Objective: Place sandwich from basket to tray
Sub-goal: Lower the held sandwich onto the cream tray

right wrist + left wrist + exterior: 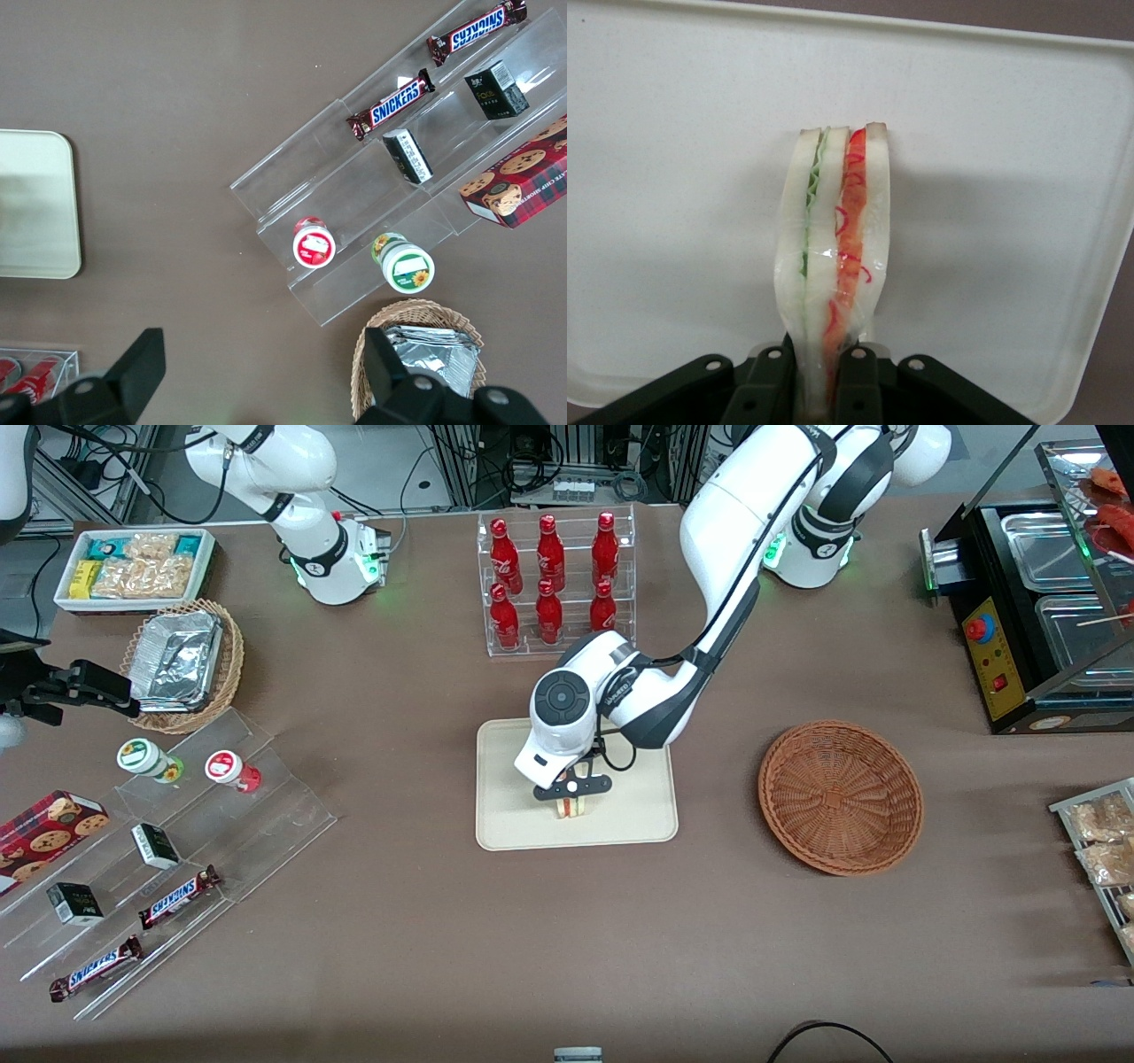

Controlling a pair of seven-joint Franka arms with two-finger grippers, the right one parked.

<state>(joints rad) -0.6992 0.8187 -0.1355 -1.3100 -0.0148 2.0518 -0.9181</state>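
Sandwich (833, 257) first: it stands on edge over the tray (673, 177), a slim wedge of pale bread slices pressed together, with a wavy green strip running along one seam and red curls and an orange-red band along the other. Its surface looks glossy (a clear wrap, I think, with a shiny crease across the middle). My gripper (826, 376) is clamped on its narrow end, one dark finger (772, 376) on each bread face, and the slices bulge slightly just past the pinch. In the front view my gripper (572, 790) hangs over the part of the tray (505, 815) nearer the camera, with the sandwich (572, 807) directly under it, at or just above the tray floor. The basket (840, 797) sits beside the tray, toward my arm's end of the table.
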